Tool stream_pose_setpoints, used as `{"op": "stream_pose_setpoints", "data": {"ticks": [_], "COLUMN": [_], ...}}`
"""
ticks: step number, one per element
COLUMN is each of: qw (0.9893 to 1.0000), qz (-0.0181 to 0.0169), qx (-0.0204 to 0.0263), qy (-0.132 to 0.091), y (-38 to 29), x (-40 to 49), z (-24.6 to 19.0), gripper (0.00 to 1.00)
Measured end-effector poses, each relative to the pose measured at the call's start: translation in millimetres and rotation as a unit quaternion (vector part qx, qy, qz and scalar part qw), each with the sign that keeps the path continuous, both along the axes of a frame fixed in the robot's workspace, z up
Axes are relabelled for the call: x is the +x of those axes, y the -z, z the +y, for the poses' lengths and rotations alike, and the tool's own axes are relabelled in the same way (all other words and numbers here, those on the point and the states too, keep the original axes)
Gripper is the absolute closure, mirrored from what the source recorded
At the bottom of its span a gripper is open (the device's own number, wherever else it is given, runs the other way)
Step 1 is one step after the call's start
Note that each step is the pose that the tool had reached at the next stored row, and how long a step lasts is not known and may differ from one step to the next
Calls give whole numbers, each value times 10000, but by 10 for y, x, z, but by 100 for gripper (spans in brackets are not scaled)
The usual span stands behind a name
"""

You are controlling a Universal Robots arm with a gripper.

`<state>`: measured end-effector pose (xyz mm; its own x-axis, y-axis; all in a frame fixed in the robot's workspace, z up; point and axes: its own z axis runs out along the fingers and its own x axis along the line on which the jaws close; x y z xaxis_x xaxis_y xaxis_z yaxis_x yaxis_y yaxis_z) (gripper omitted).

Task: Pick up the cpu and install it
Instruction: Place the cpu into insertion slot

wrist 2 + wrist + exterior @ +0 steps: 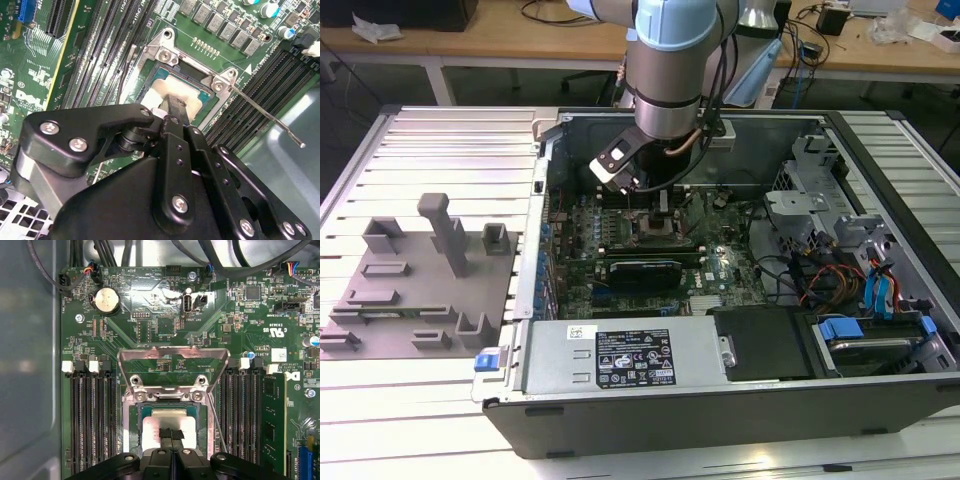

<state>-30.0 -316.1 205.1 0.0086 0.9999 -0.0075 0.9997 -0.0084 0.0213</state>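
end effector (171, 433): clenched, tips together on cpu (155, 426) top
cpu: flat in socket (128, 425), upper centre of exterior view
my call: bracket (172, 356) open; I'd press level, lightly

The case (720, 405) lies on the worktop (420, 425) with the tray (410, 300) beside it on the exterior view's left, and inside the case the cpu (152, 432) sits in the socket (134, 425) on the motherboard (720, 265), beneath the gripper (170, 433), between memory slots (92, 420).

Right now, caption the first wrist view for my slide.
Gripper, fingers together, poised over the cpu lying in the motherboard socket with its bracket raised.
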Motion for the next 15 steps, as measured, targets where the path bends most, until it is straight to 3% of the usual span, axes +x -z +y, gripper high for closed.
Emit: {"op": "stream_pose_setpoints", "data": {"ticks": [15], "qw": [10000], "qz": [-5], "qx": [10], "qy": [0], "y": [-10], "x": [2], "z": [3], "gripper": [89]}}
